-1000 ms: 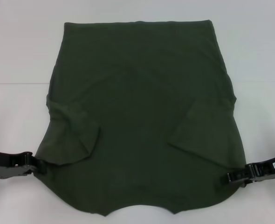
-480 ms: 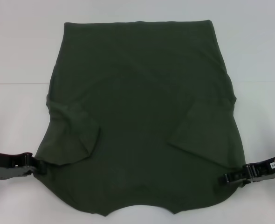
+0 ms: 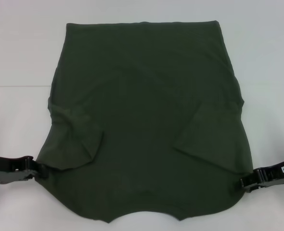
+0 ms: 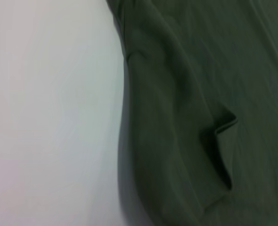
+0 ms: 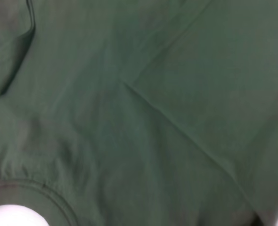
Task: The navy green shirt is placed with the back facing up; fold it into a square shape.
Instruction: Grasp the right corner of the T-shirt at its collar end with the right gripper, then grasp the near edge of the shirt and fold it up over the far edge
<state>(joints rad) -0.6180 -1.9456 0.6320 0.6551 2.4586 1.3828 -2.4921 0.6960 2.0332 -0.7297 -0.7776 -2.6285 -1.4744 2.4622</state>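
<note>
The navy green shirt (image 3: 147,120) lies flat on the white table (image 3: 17,57), both sleeves folded inward; the left gripper (image 3: 36,172) and right gripper (image 3: 244,184) meet its near shoulder edges, probably to lift them; I cannot tell whether either gripper's jaws are closed.

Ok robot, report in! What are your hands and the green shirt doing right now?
Left gripper at the shirt's left edge, right gripper at its right edge. Navy green shirt flat on the white table, both sleeves folded in. Nothing in the way.
</note>
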